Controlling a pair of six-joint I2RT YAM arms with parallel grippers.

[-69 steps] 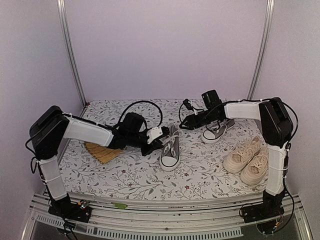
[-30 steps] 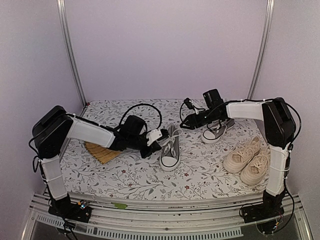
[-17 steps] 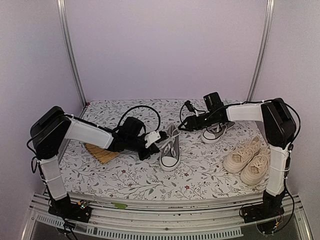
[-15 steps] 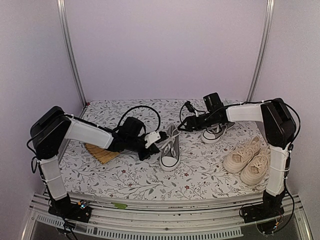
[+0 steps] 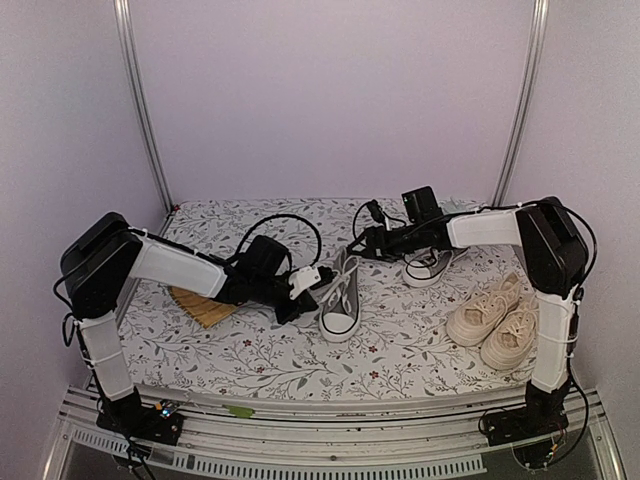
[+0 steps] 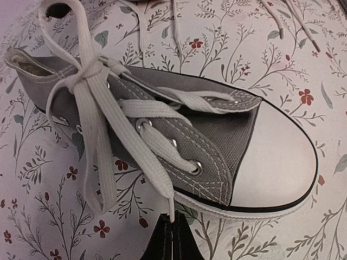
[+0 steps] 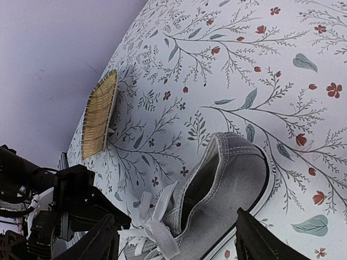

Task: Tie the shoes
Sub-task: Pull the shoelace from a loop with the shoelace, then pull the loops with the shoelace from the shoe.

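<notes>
One small grey shoe (image 5: 340, 297) lies mid-table, toe toward me; in the left wrist view this grey shoe (image 6: 217, 135) shows a white toe cap and a knot (image 6: 95, 69) with one long loop. My left gripper (image 5: 315, 283) (image 6: 172, 230) is shut on the tip of its white lace (image 6: 135, 135), just left of the shoe. My right gripper (image 5: 358, 240) (image 7: 179, 244) hangs open over the heel (image 7: 233, 179), nothing between its fingers (image 7: 103, 241). The other grey shoe (image 5: 430, 265) lies behind the right arm. The cream pair (image 5: 498, 320) sits at the right.
A woven straw fan (image 5: 205, 303) (image 7: 100, 111) lies on the flowered cloth (image 5: 260, 355) under the left arm. Loose laces (image 6: 282, 16) of the far grey shoe trail across the cloth. Purple walls with metal posts (image 5: 140, 110) close in the back and sides.
My right gripper has opened wider and shifted left, toward the heel of the middle grey shoe. The left gripper has drawn slightly left, still holding the lace tip.
</notes>
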